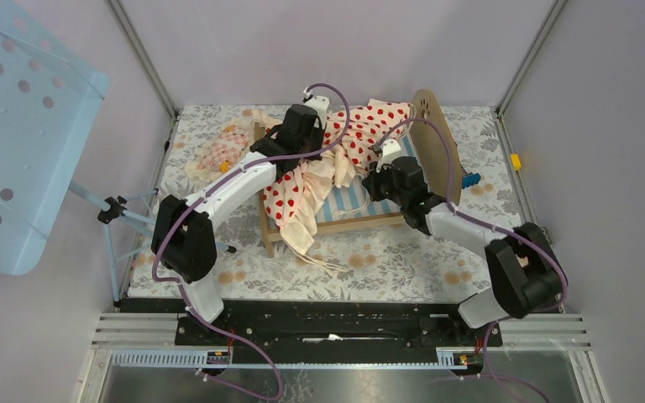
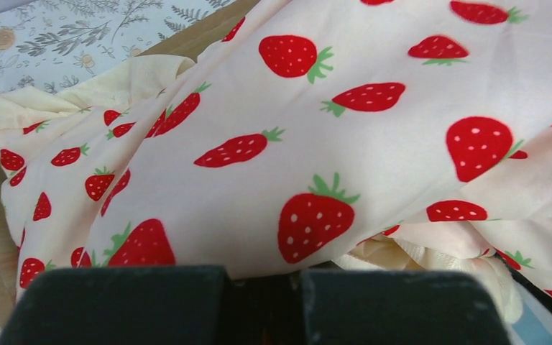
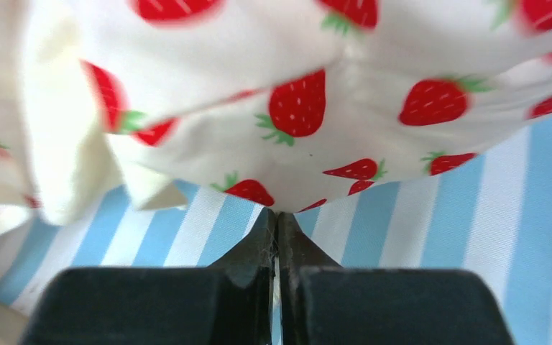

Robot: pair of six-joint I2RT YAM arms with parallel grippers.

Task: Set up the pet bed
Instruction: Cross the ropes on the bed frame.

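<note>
The pet bed [image 1: 336, 225] stands at the middle of the table, headboard [image 1: 427, 134] to the right and footboard [image 1: 265, 231] to the left. We judge the step in hand to be spreading the strawberry-print blanket [image 1: 369, 126], which lies bunched over the far and left parts of the bed, one fold spilling over the near left corner. The striped mattress [image 3: 431, 237] is bare toward the near right. The left gripper [image 2: 262, 277] is closed at the far side of the bed; fabric covers its tips, so we take it to be pinching the blanket but cannot confirm this. The right gripper [image 3: 277, 230] is closed just above the mattress, its tips meeting at the blanket's hem, apparently clamped on that edge. The next move calls for drawing the two held points apart along the bed, keeping the cloth taut and level. The pink checked pillow [image 1: 217, 155] lies on the mat left of the bed, not yet placed.
</note>
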